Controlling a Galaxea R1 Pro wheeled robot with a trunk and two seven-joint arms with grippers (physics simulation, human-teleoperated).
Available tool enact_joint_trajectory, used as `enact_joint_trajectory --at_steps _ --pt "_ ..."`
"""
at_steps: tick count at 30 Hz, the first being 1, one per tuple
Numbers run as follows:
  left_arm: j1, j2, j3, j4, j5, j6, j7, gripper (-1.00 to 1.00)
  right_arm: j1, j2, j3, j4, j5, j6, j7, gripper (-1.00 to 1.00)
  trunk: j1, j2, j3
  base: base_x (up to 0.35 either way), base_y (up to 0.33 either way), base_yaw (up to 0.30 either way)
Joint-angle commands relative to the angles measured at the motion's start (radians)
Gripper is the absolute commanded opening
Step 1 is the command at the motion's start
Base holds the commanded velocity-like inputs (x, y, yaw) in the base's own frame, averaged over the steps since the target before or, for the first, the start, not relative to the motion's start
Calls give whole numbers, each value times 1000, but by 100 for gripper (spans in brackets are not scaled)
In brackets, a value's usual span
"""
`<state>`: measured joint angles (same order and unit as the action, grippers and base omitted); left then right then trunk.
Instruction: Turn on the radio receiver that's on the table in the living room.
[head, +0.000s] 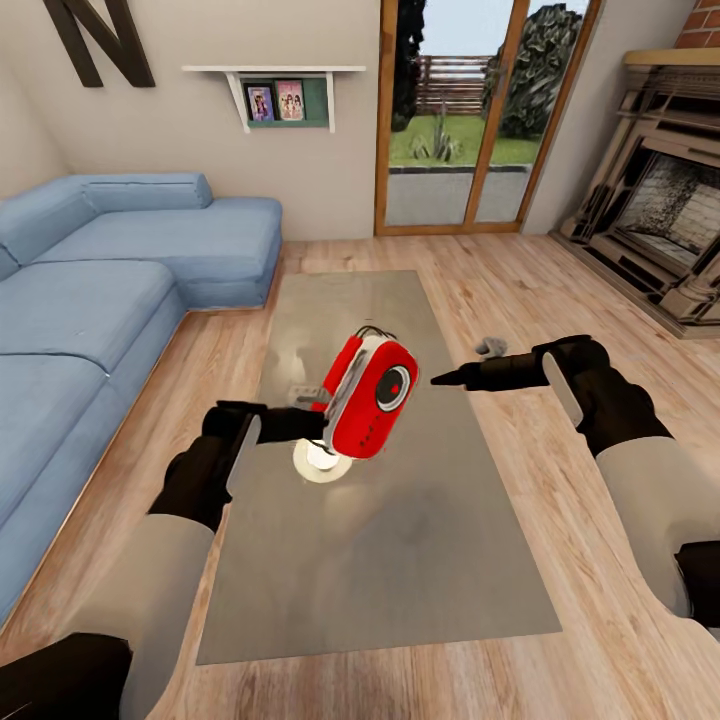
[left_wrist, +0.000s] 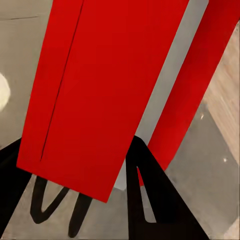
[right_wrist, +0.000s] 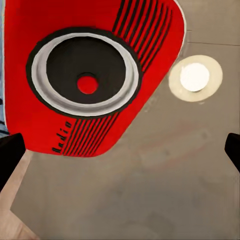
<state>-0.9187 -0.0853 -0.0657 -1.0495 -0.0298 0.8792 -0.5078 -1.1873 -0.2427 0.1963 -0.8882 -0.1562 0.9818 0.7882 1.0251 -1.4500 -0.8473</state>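
Observation:
The red radio receiver (head: 372, 397) with white trim hangs tilted over the middle of the grey glossy table (head: 400, 560), its round dark-ringed dial facing right. My left gripper (head: 315, 425) is shut on the radio's left edge. The left wrist view has the red body (left_wrist: 110, 75) between the black fingers (left_wrist: 145, 190). My right gripper (head: 440, 380) points at the dial from the right, a short gap away. In the right wrist view the dial (right_wrist: 85, 75) is up and to the left of centre, and the right gripper (right_wrist: 120, 155) is open, its fingertips wide apart at the picture's two sides.
A bright round lamp reflection (head: 322, 460) shines on the table under the radio. The blue sofa (head: 90, 300) runs along the left, the fireplace (head: 660, 220) stands at the right, and the glass doors (head: 470, 120) are at the back. A small grey part is mounted on my right gripper.

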Motion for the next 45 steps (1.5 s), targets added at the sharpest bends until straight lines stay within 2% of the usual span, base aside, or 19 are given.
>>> enact_joint_trajectory --at_steps 1,3,5,10,31,32,45 --pt "0 0 0 -14 35 9 -2 -100 0 2 0 0 0 0 0 100 0 0 0 0 0 0" --pt "0 -1 0 -32 51 18 -3 -100 0 7 0 0 0 0 0 100 0 0 0 0 0 0" --pt "0 -1 0 -56 91 37 -3 -100 0 14 0 0 0 0 0 100 0 0 0 0 0 0" --pt "0 0 -3 -71 131 49 -3 -100 0 18 0 -1 -2 0 0 100 0 0 0 0 0 0" --pt "0 4 -7 -64 135 50 -3 -100 0 20 0 -10 -2 0 0 100 0 0 0 0 0 0" --pt "0 4 -7 -64 135 50 -3 -100 0 20 0 -10 -2 0 0 -100 0 0 0 0 0 0" --pt "0 5 -8 -64 135 50 -3 -100 0 19 0 -15 0 1 0 -100 0 0 0 0 0 0"
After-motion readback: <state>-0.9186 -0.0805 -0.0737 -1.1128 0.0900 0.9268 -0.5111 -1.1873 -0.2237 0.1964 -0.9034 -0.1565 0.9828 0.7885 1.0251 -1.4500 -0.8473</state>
